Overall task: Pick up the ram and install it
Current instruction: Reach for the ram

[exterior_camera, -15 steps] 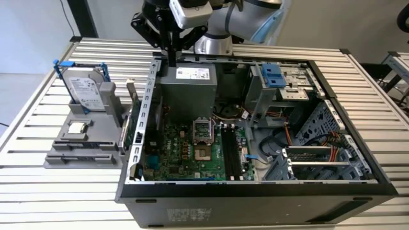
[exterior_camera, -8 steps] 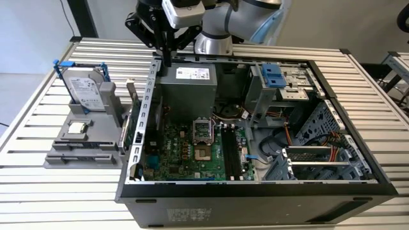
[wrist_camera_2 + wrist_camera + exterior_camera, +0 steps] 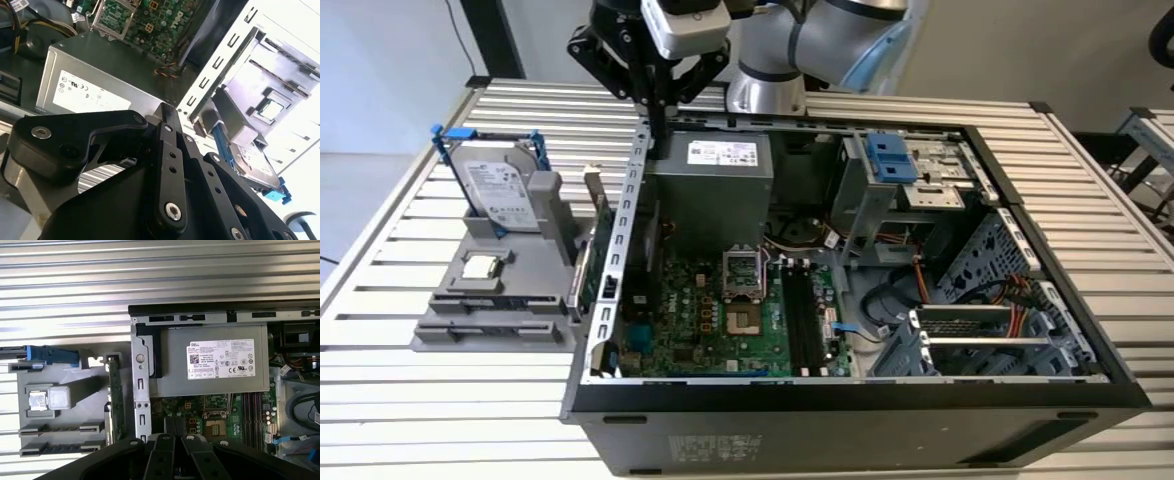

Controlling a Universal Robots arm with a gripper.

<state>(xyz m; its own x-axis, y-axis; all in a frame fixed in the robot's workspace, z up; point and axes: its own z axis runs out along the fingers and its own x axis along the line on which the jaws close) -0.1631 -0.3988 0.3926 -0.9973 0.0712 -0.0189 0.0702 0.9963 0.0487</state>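
The ram (image 3: 587,255) is in the dark, narrow slots at the grey holder's near end, outside the open computer case's wall on the exterior view's left. The first wrist view shows the ram (image 3: 116,400) at the lower left. My gripper (image 3: 656,138) hangs above the wall's far end, near the power supply (image 3: 710,165), higher and farther back than the ram. Its fingers (image 3: 173,420) are shut together with nothing between them, as the gripper (image 3: 169,112) also appears in the second wrist view. Dark memory slots (image 3: 807,320) lie on the motherboard.
A silver hard drive (image 3: 500,190) with blue brackets stands at the holder's far end. A small square processor (image 3: 480,267) lies in the middle of the holder. The case (image 3: 854,400) holds cables, a drive cage (image 3: 907,165) and the motherboard (image 3: 707,320). The table is slatted metal.
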